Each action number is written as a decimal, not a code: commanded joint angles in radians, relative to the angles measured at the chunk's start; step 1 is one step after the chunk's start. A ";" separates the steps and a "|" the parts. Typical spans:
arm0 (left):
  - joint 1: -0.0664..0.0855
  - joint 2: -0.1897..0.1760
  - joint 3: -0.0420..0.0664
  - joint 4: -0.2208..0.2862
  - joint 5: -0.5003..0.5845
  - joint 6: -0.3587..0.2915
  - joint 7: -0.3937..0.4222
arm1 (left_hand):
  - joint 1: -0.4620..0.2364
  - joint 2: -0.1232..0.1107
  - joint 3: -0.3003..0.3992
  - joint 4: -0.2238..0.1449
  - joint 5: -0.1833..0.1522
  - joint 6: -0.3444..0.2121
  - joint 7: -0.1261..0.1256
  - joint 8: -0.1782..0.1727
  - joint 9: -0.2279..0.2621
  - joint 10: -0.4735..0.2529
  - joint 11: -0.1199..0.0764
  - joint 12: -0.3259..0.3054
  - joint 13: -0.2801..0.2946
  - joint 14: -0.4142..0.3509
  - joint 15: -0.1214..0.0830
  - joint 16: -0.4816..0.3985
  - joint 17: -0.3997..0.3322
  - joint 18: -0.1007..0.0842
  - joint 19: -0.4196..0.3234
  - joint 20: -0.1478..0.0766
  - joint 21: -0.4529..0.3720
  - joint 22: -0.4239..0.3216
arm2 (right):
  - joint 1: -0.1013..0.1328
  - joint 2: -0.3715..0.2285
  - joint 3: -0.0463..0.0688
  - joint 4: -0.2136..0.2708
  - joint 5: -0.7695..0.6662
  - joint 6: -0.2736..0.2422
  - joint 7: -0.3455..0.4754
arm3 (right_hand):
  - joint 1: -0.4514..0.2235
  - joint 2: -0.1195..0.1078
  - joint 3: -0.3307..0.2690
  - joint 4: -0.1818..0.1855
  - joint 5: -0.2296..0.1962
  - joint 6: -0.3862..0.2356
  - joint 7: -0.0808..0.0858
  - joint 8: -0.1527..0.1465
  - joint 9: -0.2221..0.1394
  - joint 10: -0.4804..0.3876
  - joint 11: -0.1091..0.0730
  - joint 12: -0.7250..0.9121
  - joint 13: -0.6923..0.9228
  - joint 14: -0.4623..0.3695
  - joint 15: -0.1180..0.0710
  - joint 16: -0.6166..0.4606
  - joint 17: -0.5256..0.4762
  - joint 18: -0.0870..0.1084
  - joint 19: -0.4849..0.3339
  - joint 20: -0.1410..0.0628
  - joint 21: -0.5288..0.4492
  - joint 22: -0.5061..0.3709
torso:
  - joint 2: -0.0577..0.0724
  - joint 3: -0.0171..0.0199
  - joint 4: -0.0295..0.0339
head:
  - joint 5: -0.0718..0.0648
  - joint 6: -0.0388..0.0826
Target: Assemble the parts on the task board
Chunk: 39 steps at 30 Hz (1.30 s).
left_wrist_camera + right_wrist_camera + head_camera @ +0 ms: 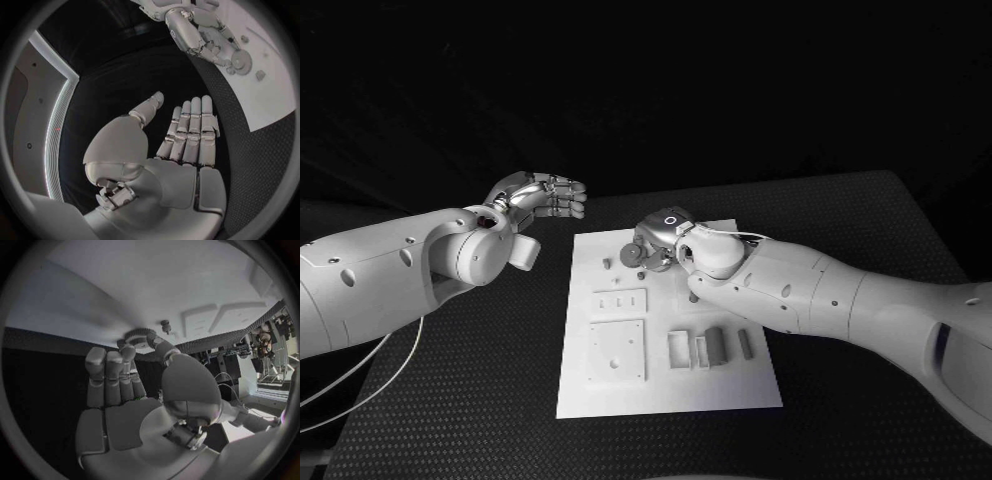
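We saw the right hand [658, 243] pinching one gear [139, 336] lying flat at the board's [733, 385] twelve o'clock edge; left hand [542, 196] released, holding nothing.

One task board [668, 392] sits on one black worktop [862, 230]. On the board, two plates: a smaller oblong one [619, 302] and a larger square one [616, 351]. Beside them, three upright blocks [710, 347] in a row (possibly more pieces among them, hard to separate). One round gear [141, 336] shows, and a few small pegs [165, 326] close by. Two hands: left [548, 196], right [661, 238].
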 commanded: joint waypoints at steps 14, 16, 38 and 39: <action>0.001 0.000 0.001 0.002 -0.002 -0.003 0.007 | -0.011 0.000 -0.007 0.000 0.000 -0.006 0.008 -0.006 -0.001 -0.003 0.007 -0.008 -0.001 -0.001 0.008 -0.007 0.002 0.010 0.003 0.003 -0.007 0.001 | 0.000 -0.020 0.000 0.032 0.036 -0.047 0.025 | -0.008 0.032 0.000 0.003 -0.003 -0.015 0.018 0.001 -0.003 0.000 0.001 0.008 0.000 -0.001 0.002 0.002 0.004 0.101 0.000 -0.006 -0.002 0.018 | 0.000 -0.0007 0.0627 | 0.000 0.002; 0.001 -0.002 0.001 0.001 -0.002 -0.003 0.008 | -0.011 0.000 -0.007 0.000 0.000 -0.006 0.008 -0.006 -0.001 -0.003 0.007 -0.008 -0.001 -0.001 0.008 -0.007 0.002 0.010 0.003 0.003 -0.007 0.001 | 0.000 -0.032 0.001 0.045 0.041 -0.060 0.027 | -0.007 0.032 -0.001 0.000 -0.003 -0.015 0.018 0.001 -0.003 0.001 0.001 0.008 0.000 0.000 0.001 0.003 0.004 0.101 0.001 -0.007 -0.001 0.018 | -0.001 -0.0013 0.0623 | 0.002 0.003; 0.001 -0.004 0.001 -0.077 0.000 0.066 0.048 | -0.007 0.005 -0.004 -0.001 0.000 -0.001 0.005 -0.002 -0.001 -0.007 0.009 -0.012 -0.003 0.006 0.005 -0.006 0.006 0.012 0.007 0.002 -0.007 0.003 | 0.031 -0.234 0.098 0.224 0.309 -0.193 0.154 | 0.044 0.022 0.004 -0.085 -0.002 -0.011 0.020 0.006 -0.007 -0.028 0.004 -0.056 -0.056 -0.021 0.004 -0.033 -0.013 0.101 -0.019 0.000 -0.025 0.008 | -0.015 0.0115 0.0378 | 0.017 0.033; 0.000 -0.003 0.001 -0.080 0.000 0.069 0.048 | -0.007 0.006 -0.004 -0.001 0.000 0.000 0.004 -0.002 0.000 -0.006 0.009 -0.012 -0.003 0.006 0.005 -0.006 0.006 0.012 0.008 0.002 -0.007 0.003 | 0.031 -0.239 0.101 0.225 0.319 -0.192 0.162 | 0.049 0.022 0.006 -0.094 -0.002 -0.013 0.021 0.006 -0.008 -0.036 0.006 -0.087 -0.081 -0.027 0.006 -0.039 -0.016 0.101 -0.024 0.003 -0.031 0.006 | -0.016 0.0122 0.0362 | 0.018 0.034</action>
